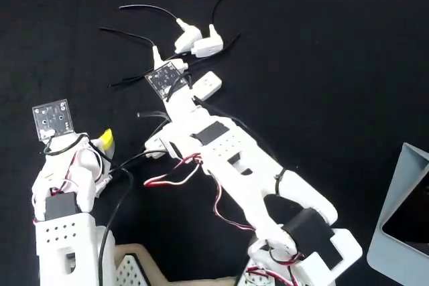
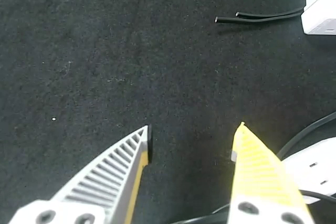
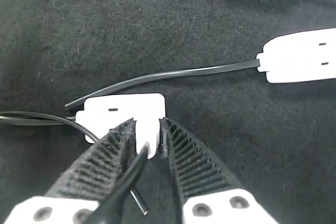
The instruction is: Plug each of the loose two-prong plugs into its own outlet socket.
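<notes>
Over the black table (image 1: pixel 335 65), a white corded plug (image 3: pixel 123 109) is pinched by the right gripper (image 3: pixel 148 122), its jaws narrow and pressed against it; near it, not touching, lies a white outlet socket (image 3: pixel 299 56) with two slots. Well apart, the left gripper (image 2: pixel 194 127) hangs wide over the table, holding nothing.
</notes>
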Robot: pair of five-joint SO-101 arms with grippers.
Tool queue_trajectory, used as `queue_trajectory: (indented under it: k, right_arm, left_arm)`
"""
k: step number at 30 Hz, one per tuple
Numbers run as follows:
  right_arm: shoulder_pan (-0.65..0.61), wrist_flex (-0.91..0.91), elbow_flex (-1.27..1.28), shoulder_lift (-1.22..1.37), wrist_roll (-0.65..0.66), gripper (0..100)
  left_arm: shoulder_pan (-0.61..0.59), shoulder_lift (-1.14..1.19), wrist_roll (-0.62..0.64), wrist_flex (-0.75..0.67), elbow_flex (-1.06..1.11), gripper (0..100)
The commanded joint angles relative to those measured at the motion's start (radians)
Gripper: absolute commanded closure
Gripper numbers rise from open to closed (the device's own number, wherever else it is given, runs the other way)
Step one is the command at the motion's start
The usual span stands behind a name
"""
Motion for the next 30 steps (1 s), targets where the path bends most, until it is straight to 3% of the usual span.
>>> queue_trajectory:
  k: [1,15,30]
  right_arm:
    - [-0.018,0.009,-0.053,-0.007,0.006,98.7]
    - [-0.020,0.080,-0.099,0.002,0.008,98.7]
    - [-0.012,0.155,-0.243,0.194,0.006,98.7]
  left_arm:
    - [-0.007,-0.011,-0.011,-0.020,-0.005,74]
    - [-0.007,-0.011,-0.011,-0.020,-0.005,74]
    - [-0.007,-0.011,-0.011,-0.020,-0.005,74]
